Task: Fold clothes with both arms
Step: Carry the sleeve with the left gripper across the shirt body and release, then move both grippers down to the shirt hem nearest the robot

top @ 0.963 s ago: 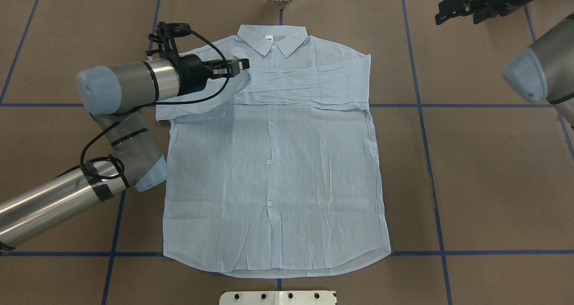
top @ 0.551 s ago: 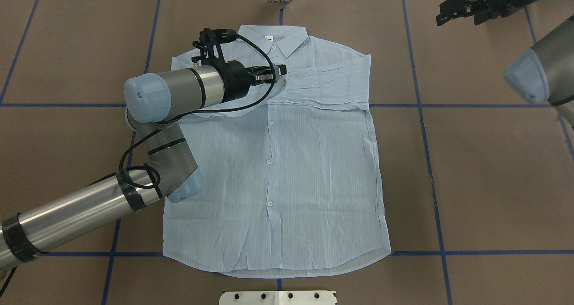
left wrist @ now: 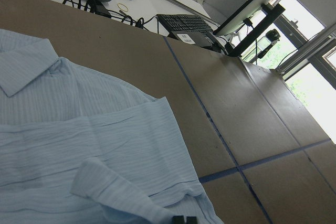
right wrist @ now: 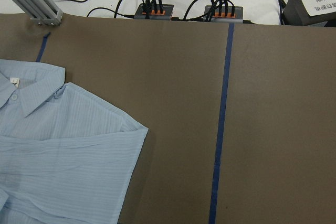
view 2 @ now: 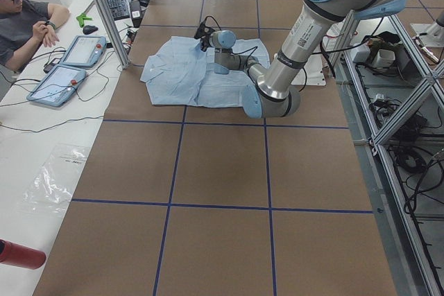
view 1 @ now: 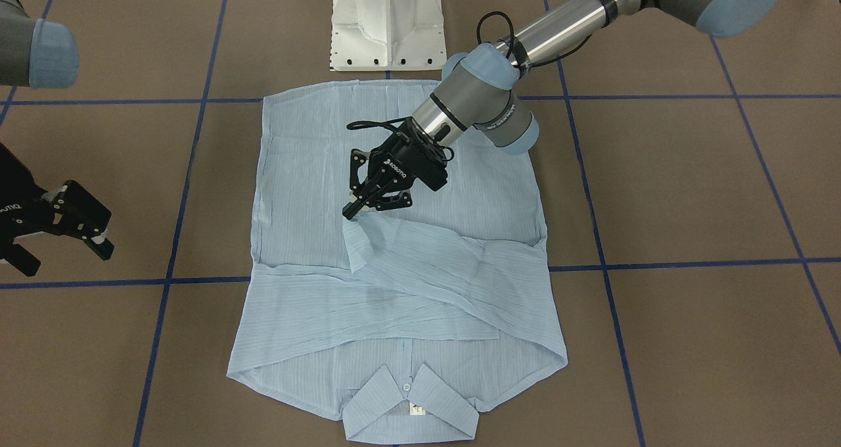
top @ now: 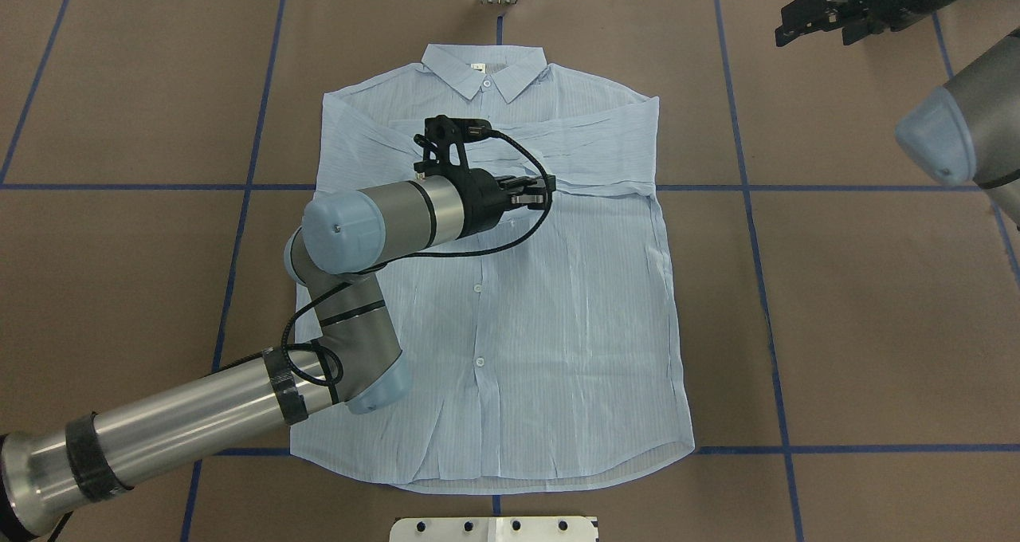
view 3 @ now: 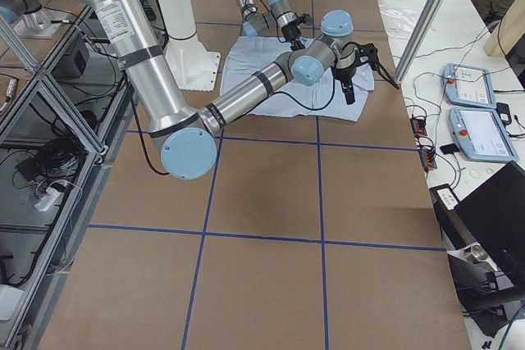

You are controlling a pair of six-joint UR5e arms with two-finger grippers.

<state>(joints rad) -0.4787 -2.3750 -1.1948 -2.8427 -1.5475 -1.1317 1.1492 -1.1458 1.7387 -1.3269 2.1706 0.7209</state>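
Note:
The pale-blue striped shirt [top: 558,327] lies flat and buttoned on the brown table, collar [top: 484,68] at the far side. One sleeve [view 1: 315,302] lies folded across the chest. The other sleeve [view 1: 447,253] is drawn over it, and its cuff end lifts up into my left gripper [view 1: 348,211], which is shut on it above the shirt's middle [top: 548,192]. In the left wrist view the closed fingertips [left wrist: 184,219] sit at the bottom edge with sleeve fabric beside them. My right gripper [top: 813,32] hangs open with nothing in it, off the shirt at the far right corner [view 1: 66,256].
The white pedestal base [view 1: 387,23] stands at the robot's side of the table. Blue tape lines [top: 749,207] cross the brown surface. A person [view 2: 28,19] sits at a side bench with pendants [view 2: 69,64], cables and a keyboard beyond the table's far edge.
My left gripper has carried the sleeve end from the shirt's left shoulder rightward and toward the robot, across the chest past the button line. The right arm has not moved.

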